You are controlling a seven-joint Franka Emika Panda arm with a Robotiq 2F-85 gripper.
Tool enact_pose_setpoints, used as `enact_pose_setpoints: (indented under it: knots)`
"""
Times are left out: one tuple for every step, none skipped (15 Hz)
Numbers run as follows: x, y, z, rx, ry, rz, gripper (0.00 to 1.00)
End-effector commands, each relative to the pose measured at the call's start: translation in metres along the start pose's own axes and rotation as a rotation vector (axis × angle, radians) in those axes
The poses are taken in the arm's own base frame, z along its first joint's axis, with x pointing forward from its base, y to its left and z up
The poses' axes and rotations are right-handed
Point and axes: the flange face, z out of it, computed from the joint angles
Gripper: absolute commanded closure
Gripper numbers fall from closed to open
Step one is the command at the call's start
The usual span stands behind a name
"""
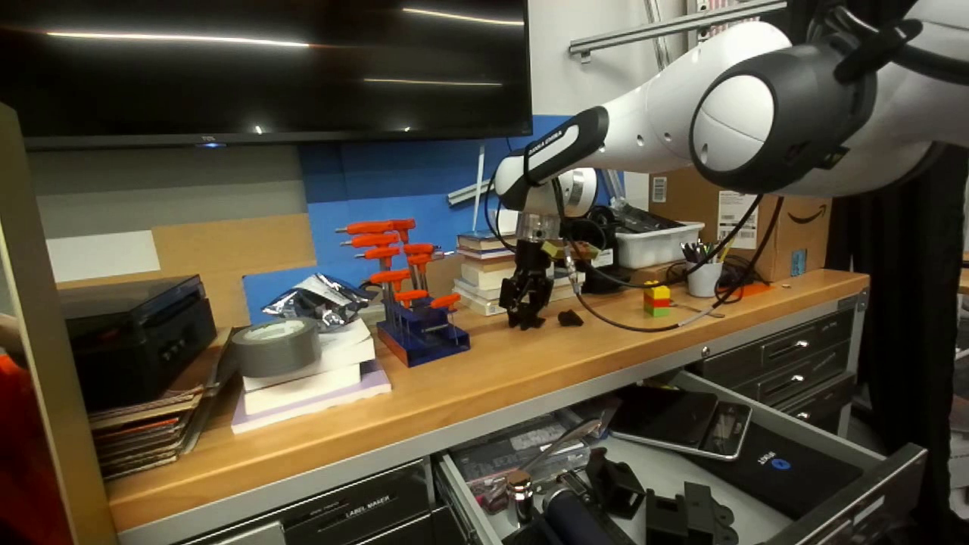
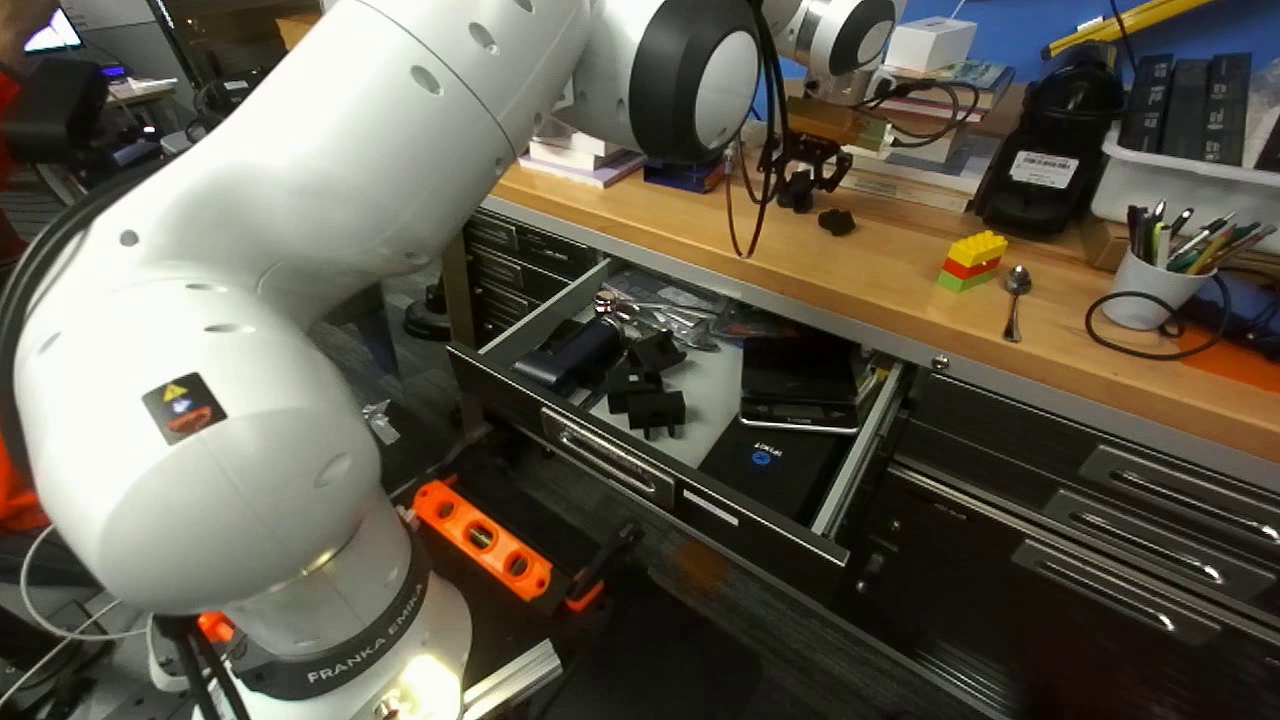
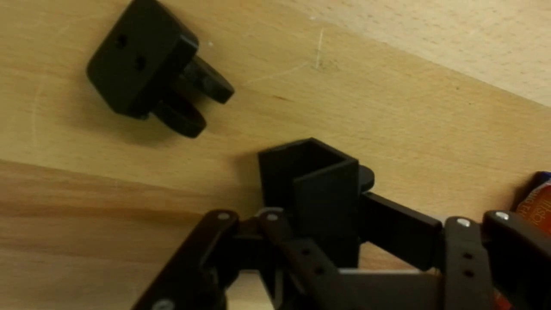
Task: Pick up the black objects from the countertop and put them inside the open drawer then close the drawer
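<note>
One black object [image 3: 328,204] is clasped by the gripper [image 1: 525,312]. One black lump [image 3: 140,77] is seen beside it, one open drawer [image 2: 608,458] below.

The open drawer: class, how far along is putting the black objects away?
Seemingly done: several black pieces lie inside the drawer. In hand: the pincer is around a hollow black piece, its grip unclear. Left: put that and the loose black piece on the countertop inside, then close the open drawer.

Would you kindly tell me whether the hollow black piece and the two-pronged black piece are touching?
Apart: the wrist view plainly shows bare countertop between the hollow black piece and the two-pronged black piece.
</note>
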Motion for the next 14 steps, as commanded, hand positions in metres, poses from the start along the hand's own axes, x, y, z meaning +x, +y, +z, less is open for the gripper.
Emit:
enact_pose_setpoints:
  knots:
    - [-0.003,0.001,-0.002,-0.016,-0.046,0.029,0.90]
    - [-0.007,0.002,-0.005,-0.019,-0.065,0.047,0.93]
    - [-0.010,0.001,-0.008,-0.029,-0.079,0.066,0.91]
    - [-0.014,0.001,-0.013,-0.035,-0.089,0.086,0.88]
    - [-0.017,0.000,-0.017,-0.046,-0.101,0.110,0.88]
    - [-0.021,-0.001,-0.023,-0.059,-0.110,0.138,0.88]
    - [-0.026,-0.004,-0.029,-0.074,-0.118,0.171,0.88]
    - [-0.031,-0.007,-0.035,-0.091,-0.123,0.201,0.88]
    - [-0.037,-0.012,-0.042,-0.107,-0.129,0.241,0.88]
    - [-0.042,-0.017,-0.048,-0.118,-0.136,0.277,0.88]
    - [-0.046,-0.022,-0.051,-0.129,-0.141,0.312,0.88]
    - [-0.051,-0.028,-0.056,-0.136,-0.143,0.346,0.88]
    - [-0.056,-0.034,-0.060,-0.143,-0.144,0.378,0.88]
    - [-0.061,-0.041,-0.063,-0.147,-0.144,0.415,0.88]
